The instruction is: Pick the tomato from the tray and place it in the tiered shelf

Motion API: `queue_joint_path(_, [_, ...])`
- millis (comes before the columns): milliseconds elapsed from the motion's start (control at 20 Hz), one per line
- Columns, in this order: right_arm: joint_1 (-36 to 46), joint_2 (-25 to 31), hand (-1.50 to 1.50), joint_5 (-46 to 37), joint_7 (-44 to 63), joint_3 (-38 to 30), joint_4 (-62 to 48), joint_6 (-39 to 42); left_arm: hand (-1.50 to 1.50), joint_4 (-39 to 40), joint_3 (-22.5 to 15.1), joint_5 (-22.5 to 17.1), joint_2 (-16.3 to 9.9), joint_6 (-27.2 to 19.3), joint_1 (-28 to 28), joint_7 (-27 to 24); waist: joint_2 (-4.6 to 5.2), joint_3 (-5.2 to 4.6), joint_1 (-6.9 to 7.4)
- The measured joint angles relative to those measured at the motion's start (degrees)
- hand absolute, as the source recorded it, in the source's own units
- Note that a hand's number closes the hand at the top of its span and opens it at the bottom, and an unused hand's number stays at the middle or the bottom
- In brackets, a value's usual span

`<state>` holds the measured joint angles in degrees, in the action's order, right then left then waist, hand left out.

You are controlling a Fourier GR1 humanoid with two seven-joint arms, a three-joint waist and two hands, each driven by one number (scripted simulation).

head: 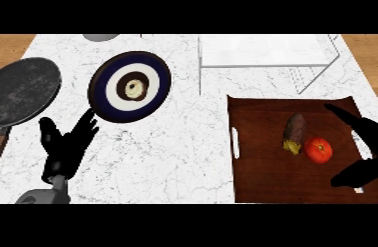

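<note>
right hand (353, 146) is held spread open just right of the tomato (319, 150), which lies on the tray (258, 181). round, smooth, soft-skinned, likely light: its sides should be cupped gently.

**Counter layout from above**

A tray (258, 186) sits at the right, holding a tomato (319, 150) just right of an eggplant (294, 133). Behind the tray stands a tiered shelf (266, 53). A plate (130, 87) lies left of centre, a pan (26, 90) at the far left.

The open right hand (354, 148) brackets the tomato (319, 150) on the brown tray (258, 156), beside an eggplant (295, 132).
</note>
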<state>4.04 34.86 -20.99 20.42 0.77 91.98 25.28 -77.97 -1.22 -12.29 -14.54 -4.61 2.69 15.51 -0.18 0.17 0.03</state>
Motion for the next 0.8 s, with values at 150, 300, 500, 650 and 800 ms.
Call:
queue_joint_path(150, [1.40,-2.08,-1.50,-3.17,-0.12,0.48,-2.29,-0.40,0.00,-0.24,0.65,0.35,0.18,0.78,-0.40,0.34,0.04,-0.03,0.08])
queue_joint_path(300, [0.91,-3.79,-1.50,-6.35,0.04,0.71,-2.28,-1.20,0.00,-0.75,1.30,0.69,0.43,1.54,-0.90,0.42,0.06,-0.06,0.04])
queue_joint_path(500, [2.36,-6.20,-1.50,-11.06,-1.29,1.22,-6.05,-3.46,0.00,-0.96,1.93,1.28,0.96,2.39,-1.18,0.09,0.05,-0.04,0.10])
queue_joint_path(650, [3.49,-6.51,-1.50,-13.81,-4.95,0.40,-10.66,-5.20,0.00,0.29,2.81,1.70,1.15,2.96,-0.37,-0.05,0.04,0.02,0.14])
queue_joint_path(800, [3.80,-7.81,-1.50,-16.04,-8.41,-0.18,-14.14,-7.57,0.00,0.22,2.89,2.67,2.13,2.46,0.07,0.59,0.04,0.02,0.12])
